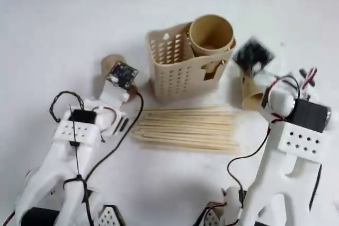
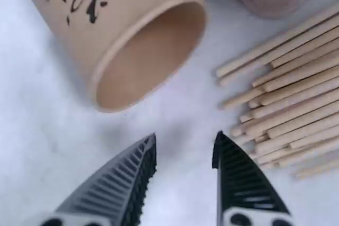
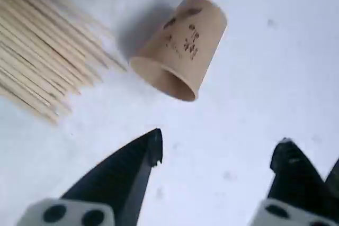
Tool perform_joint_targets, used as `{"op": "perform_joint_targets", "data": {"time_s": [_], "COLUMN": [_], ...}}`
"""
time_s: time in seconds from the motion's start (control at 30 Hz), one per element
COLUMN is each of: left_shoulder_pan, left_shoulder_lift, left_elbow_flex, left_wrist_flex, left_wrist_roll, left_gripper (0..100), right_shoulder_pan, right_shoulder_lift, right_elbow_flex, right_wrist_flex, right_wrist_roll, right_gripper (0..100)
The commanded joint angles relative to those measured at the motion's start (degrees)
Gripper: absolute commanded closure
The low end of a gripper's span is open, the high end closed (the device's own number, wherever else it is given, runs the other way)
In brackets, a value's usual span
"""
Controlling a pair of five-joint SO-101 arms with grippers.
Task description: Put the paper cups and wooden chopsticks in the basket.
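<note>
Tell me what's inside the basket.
Two stacked paper cups sit in the basket, mouth up, rising above the rim. The basket's floor is hidden by its walls and the cups, so anything lower down cannot be made out.

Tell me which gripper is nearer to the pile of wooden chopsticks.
Left. The left gripper, open, hangs right beside the ends of the chopsticks. The right gripper, also open, sits farther from the pile's other end, near a lying paper cup.
</note>
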Motion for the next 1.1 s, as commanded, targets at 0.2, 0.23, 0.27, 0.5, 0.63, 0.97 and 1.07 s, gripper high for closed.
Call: {"op": "perform_joint_targets", "data": {"time_s": [0.2, 0.23, 0.27, 0.5, 0.63, 0.97, 1.07], "left_shoulder_pan": [0.4, 0.4, 0.4, 0.22, 0.22, 0.48, 0.48], "left_shoulder_lift": [-0.57, -0.57, -0.57, -0.57, -0.57, -0.57, -0.57], "left_elbow_flex": [-0.09, -0.18, -0.18, -0.35, -0.44, -0.44, -0.44], "left_wrist_flex": [-1.23, -1.23, -1.23, -1.32, -1.32, -1.32, -1.32], "left_wrist_roll": [0.35, 0.35, 0.35, 0.35, 0.35, 0.44, 0.44], "left_gripper": [81, 81, 81, 81, 81, 81, 81], "right_shoulder_pan": [2.42, 2.42, 2.59, 5.05, 5.23, 5.49, 5.67], "right_shoulder_lift": [-1.63, -1.63, -1.63, -1.54, 0.13, 20.53, 25.1], "right_elbow_flex": [29.63, 31.56, 33.23, 39.03, 38.95, 38.59, 38.59], "right_wrist_flex": [-42.77, -45.23, -46.81, -55.34, -58.33, -79.87, -86.55], "right_wrist_roll": [4.13, 5.63, 7.91, 11.6, 11.52, 10.2, 6.95], "right_gripper": [67.0, 67.0, 67.0, 67.0, 67.0, 67.3, 71.4]}}
